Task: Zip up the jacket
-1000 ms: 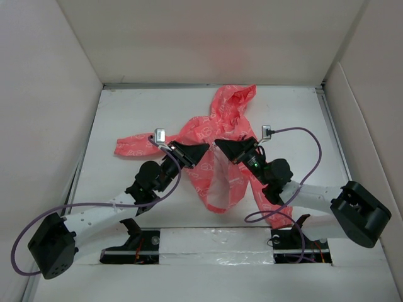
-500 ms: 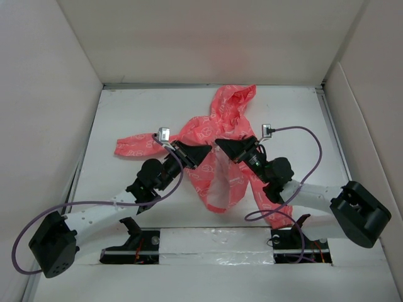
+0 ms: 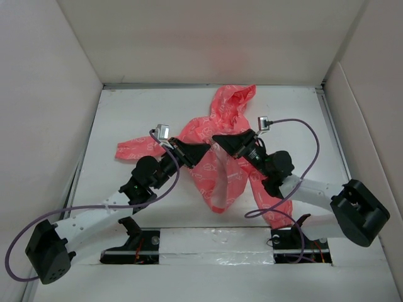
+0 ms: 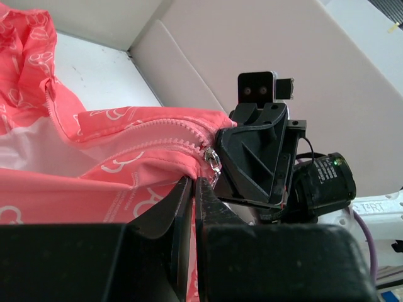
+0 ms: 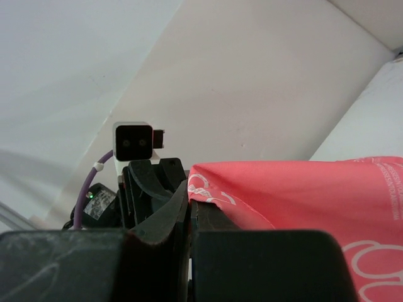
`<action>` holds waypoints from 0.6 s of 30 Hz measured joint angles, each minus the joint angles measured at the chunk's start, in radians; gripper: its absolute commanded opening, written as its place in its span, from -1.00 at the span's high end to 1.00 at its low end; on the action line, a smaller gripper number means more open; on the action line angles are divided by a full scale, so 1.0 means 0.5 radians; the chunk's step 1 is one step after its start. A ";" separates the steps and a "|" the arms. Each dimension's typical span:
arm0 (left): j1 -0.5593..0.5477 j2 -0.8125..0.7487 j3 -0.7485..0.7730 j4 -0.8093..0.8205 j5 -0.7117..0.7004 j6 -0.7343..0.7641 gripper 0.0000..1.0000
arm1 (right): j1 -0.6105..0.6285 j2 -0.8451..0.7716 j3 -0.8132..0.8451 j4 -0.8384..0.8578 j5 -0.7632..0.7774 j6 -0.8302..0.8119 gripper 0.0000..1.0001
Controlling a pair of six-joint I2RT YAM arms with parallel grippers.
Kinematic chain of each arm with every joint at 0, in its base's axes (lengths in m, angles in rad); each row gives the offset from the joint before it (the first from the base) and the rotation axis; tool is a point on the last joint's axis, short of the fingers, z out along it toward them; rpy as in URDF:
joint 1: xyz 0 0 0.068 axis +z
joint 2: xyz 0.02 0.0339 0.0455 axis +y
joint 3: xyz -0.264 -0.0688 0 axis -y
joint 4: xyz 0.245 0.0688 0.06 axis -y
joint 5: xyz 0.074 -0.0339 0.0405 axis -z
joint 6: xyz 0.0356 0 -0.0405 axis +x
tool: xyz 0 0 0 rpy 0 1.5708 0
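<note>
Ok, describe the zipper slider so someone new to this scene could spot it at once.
Start at the coral-pink jacket and go to its front opening, where the left hand and right hand meet, both shut on fabric. In the left wrist view, follow the pink zipper teeth rightward to their end: the zipper slider is the only small silver metal piece there.

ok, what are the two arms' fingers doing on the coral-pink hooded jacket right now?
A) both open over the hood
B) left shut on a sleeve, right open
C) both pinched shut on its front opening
C: the left fingers are shut on the coral-pink thin-fabric hooded jacket beside its small metal zipper slider, and the right fingers are shut on the edge opposite.
</note>
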 measured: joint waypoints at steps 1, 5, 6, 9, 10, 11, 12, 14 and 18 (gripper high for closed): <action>0.000 -0.009 0.016 -0.021 0.002 0.017 1.00 | -0.005 0.000 0.020 -0.006 -0.008 0.000 1.00; 0.001 -0.043 0.076 -0.156 -0.004 0.098 1.00 | -0.021 -0.042 0.114 -0.213 -0.063 -0.014 1.00; 0.001 -0.051 0.085 -0.191 -0.005 0.118 1.00 | -0.024 -0.062 0.135 -0.294 -0.069 -0.027 1.00; 0.002 -0.057 0.114 -0.299 -0.015 0.176 1.00 | -0.032 -0.098 0.214 -0.539 -0.093 -0.069 1.00; 0.003 -0.057 0.119 -0.327 -0.019 0.191 1.00 | -0.037 -0.099 0.237 -0.603 -0.105 -0.078 1.00; 0.004 -0.059 0.126 -0.361 -0.021 0.207 1.00 | -0.046 -0.099 0.263 -0.673 -0.121 -0.085 1.00; 0.005 -0.061 0.128 -0.382 -0.023 0.217 1.00 | -0.060 -0.095 0.285 -0.735 -0.143 -0.092 1.00; 0.005 -0.072 0.128 -0.440 -0.031 0.240 1.00 | -0.079 -0.069 0.330 -0.827 -0.196 -0.093 1.00; 0.012 -0.116 0.127 -0.558 -0.064 0.257 1.00 | -0.101 0.025 0.404 -0.919 -0.301 -0.091 1.00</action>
